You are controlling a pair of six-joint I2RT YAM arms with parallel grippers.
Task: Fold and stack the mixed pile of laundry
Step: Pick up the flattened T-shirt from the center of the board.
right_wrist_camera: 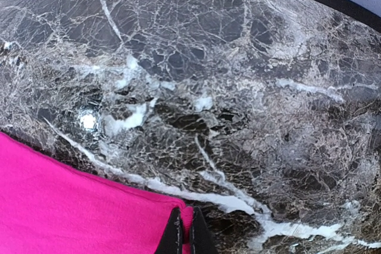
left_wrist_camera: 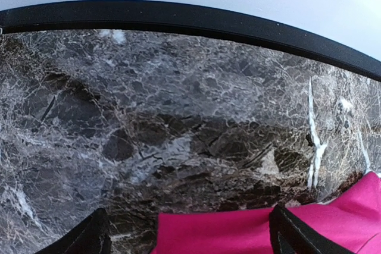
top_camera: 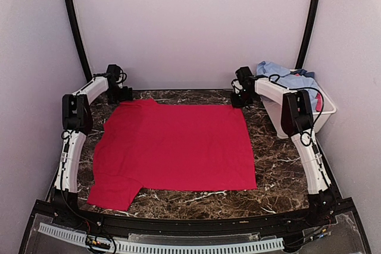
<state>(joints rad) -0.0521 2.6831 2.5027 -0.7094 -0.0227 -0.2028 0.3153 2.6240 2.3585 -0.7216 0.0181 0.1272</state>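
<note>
I saw the red shirt (top_camera: 178,147) lying flat and smooth left of the tub (top_camera: 326,114). The right gripper (right_wrist_camera: 184,233) pinched its corner, and the left gripper (left_wrist_camera: 190,233) gaped.

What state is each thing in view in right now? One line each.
red shirt: spread flat, unfolded
left gripper: open, at the shirt's far edge
right gripper: shut on the shirt's far corner
white tub: upright, far right
light-blue shirt: crumpled in the tub
</note>
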